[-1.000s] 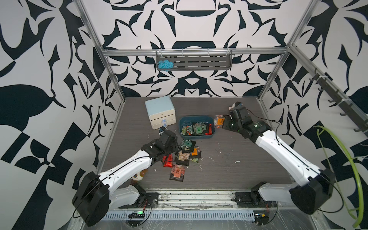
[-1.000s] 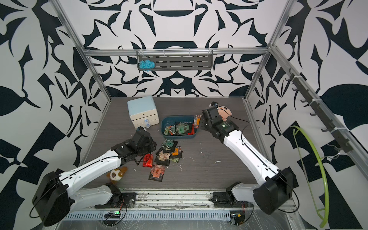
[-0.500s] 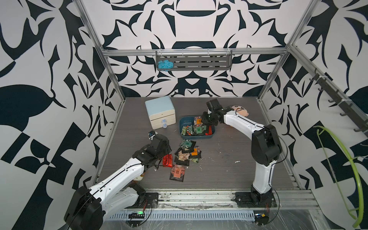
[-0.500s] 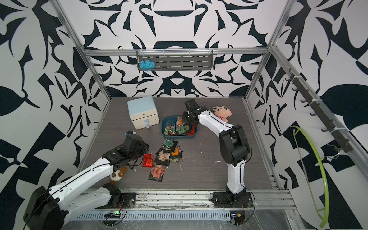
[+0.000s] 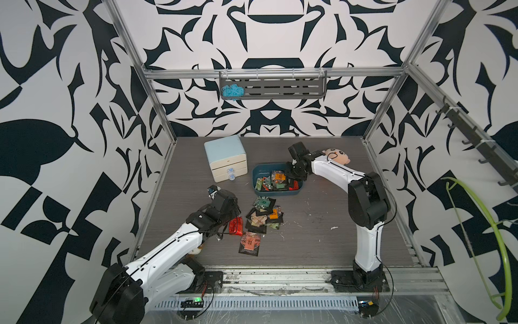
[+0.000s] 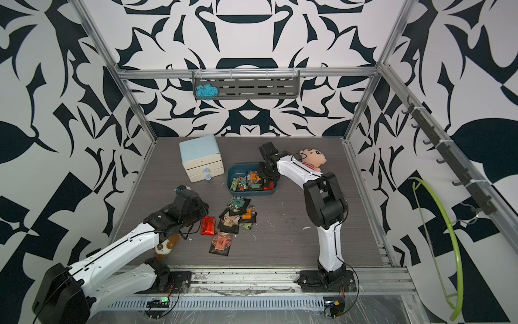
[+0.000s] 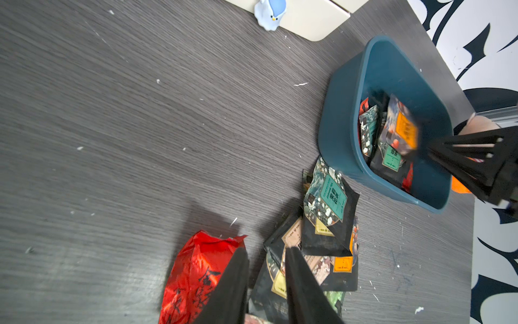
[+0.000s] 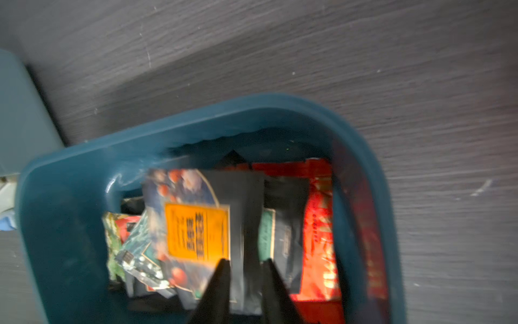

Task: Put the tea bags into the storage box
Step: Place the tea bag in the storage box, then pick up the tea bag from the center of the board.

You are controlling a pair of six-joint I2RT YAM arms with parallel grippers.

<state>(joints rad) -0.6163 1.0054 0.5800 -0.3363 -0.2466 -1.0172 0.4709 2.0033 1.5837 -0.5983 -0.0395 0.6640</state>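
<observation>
Surface: dark grey wood-grain table (image 5: 322, 246) with small white flecks (image 5: 333, 227) scattered over it.
Room: black-and-white patterned walls (image 5: 266, 36) on three sides, edged by an aluminium frame (image 5: 364, 73).
Back wall: slotted grey rack (image 5: 280, 88) with a blue tangle (image 5: 232, 91) at one end.
Side wall: rail of dark hooks (image 5: 471, 137); a green hoop (image 5: 490, 238) hangs nearer the front.
Storage box (image 5: 266, 167): open teal tray at mid-table, just beside the cabinet.
Box contents: several tea bags (image 5: 269, 183) lying overlapped. An orange-labelled sachet (image 8: 196, 230) is on top and blurred; a red sachet (image 8: 319, 238) lies against one wall.
Cabinet (image 5: 225, 155): pale blue and cream, two drawers, both closed; a small blue figure (image 7: 270, 14) sits at its front.
Loose pile (image 5: 263, 214): overlapping dark sachets on the table in front of the box, close to it.
Strays: a red foil sachet (image 5: 235, 226) beside the pile; a lone sachet (image 5: 250, 243) nearer the front.
Right gripper (image 8: 245, 262): over the box, jaws parted, released; the orange-labelled sachet lies below it.
Left gripper (image 7: 266, 251): low over the red foil sachet and the pile's edge, jaws narrowly parted, grasping nothing.
Other: pink plush doll (image 5: 337, 155) behind the right arm.
</observation>
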